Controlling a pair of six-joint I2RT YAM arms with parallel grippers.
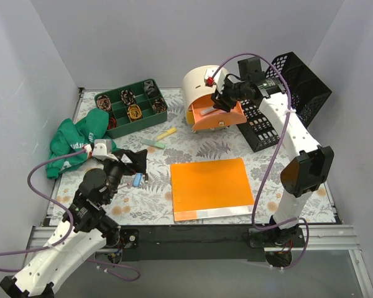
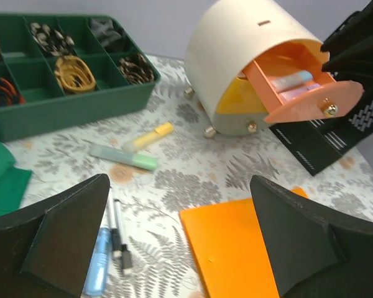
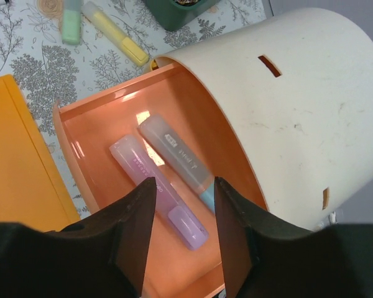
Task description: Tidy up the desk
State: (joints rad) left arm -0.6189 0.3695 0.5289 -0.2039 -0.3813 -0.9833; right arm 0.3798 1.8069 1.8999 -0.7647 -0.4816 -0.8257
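Observation:
The desk (image 1: 227, 148) has a fern print. My right gripper (image 1: 222, 99) is open and empty, hovering just above the open orange drawer (image 3: 99, 124) of a cream round box (image 3: 298, 93). A purple highlighter (image 3: 132, 160) and a grey-blue one (image 3: 174, 152) lie in that drawer. My left gripper (image 1: 137, 164) is open and empty, high over the desk left of the orange folder (image 1: 208, 186). A blue highlighter (image 2: 98, 261) and two pens (image 2: 118, 233) lie by its left finger. A green highlighter (image 2: 124, 156) and a yellow one (image 2: 150, 135) lie further back.
A green divided tray (image 1: 140, 126) with hair ties stands at the back left. A green cloth (image 1: 74, 139) lies at the left edge. A black mesh basket (image 1: 298, 87) lies tipped at the back right, beside the cream box. Grey walls enclose the desk.

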